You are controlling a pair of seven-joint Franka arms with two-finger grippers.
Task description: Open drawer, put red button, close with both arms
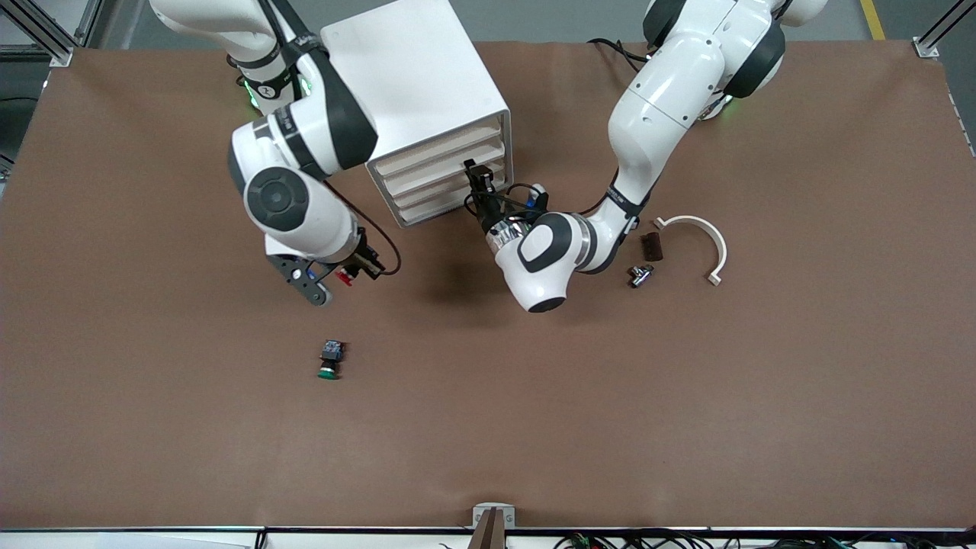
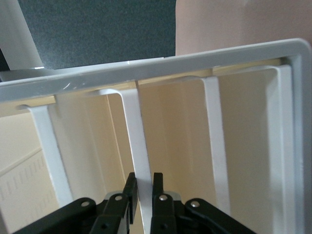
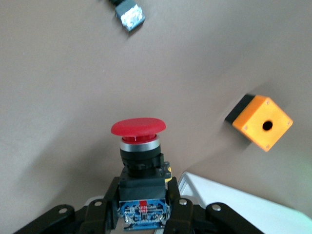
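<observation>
Left gripper (image 1: 479, 177) pinching a drawer (image 2: 141, 146) front, right gripper (image 3: 142, 204) clamped on the red button (image 3: 138, 128) above the table.

Green-capped button (image 1: 329, 361) at six o'clock from the held one; orange box (image 3: 262, 120) nearby (cabinet (image 1: 415, 84) closed); white arc (image 1: 698, 244) on the brown table (image 1: 686, 419).

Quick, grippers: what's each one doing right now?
Left gripper: shut on a white drawer front of the rounded white box cabinet.
Right gripper: shut on the red-capped push button.
</observation>
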